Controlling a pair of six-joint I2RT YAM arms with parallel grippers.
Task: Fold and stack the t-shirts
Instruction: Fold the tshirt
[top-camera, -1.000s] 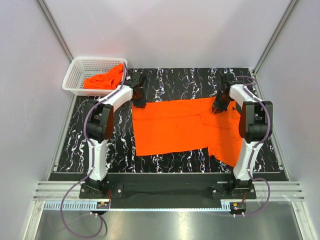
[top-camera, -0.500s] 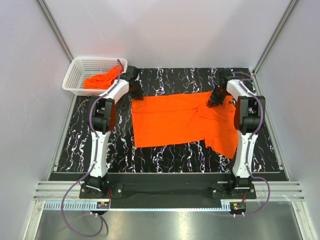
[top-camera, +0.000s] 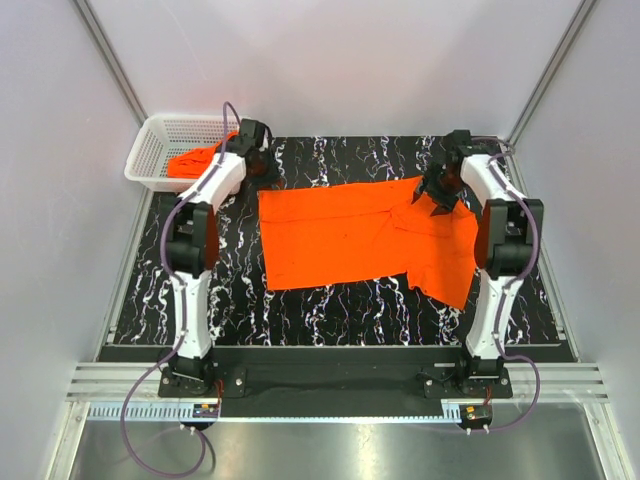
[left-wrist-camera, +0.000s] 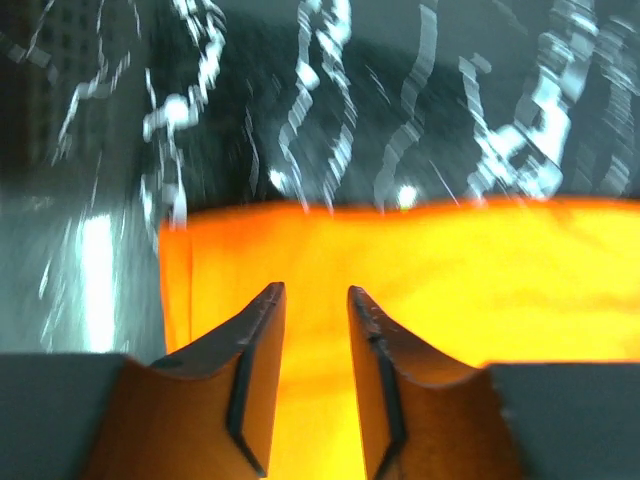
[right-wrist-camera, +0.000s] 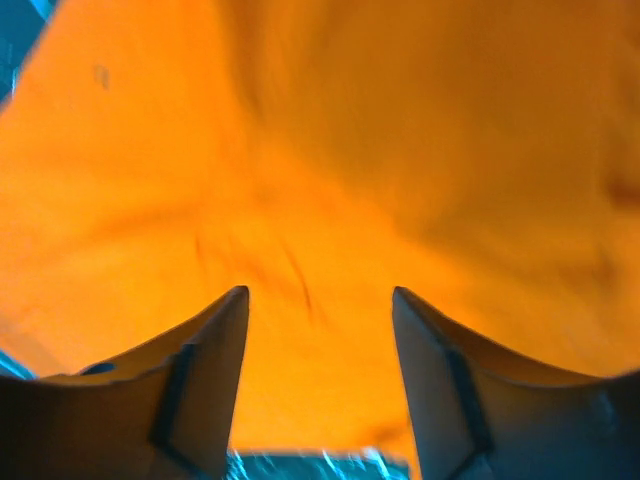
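A white plastic basket (top-camera: 150, 152) with lots of little holes sits on the black desk (top-camera: 340, 160). The desk has white wiggly lines on it, like stone. In the basket is a bright orange t-shirt (top-camera: 192, 160), all bunched up in a soft lump. One bit of it leans up against the right side of the basket.

A second orange t-shirt (top-camera: 345, 235) lies on the desk, to the right of the basket and a bit nearer the arms' bases. It is thin soft cloth. The part closest to the basket is flat and smooth, with straight edges and square corners. The part farthest from the basket is wrinkly and folded over itself, and a flap of it reaches down toward the arms' bases.

The left hand (top-camera: 268, 178) is just beside the basket, on its right, over the corner of the flat t-shirt that is closest to the basket. In the left wrist view its two fingers (left-wrist-camera: 255, 350) are pointy and stand a little bit apart. Orange cloth shows through the gap. Nothing is pinched between them.

The right hand (top-camera: 437, 192) is well apart from the basket, on the far side of the flat t-shirt, over the wrinkly part. In the right wrist view its fingers (right-wrist-camera: 205, 360) are spread wide, and the cloth below them fills almost the whole view. It holds nothing.
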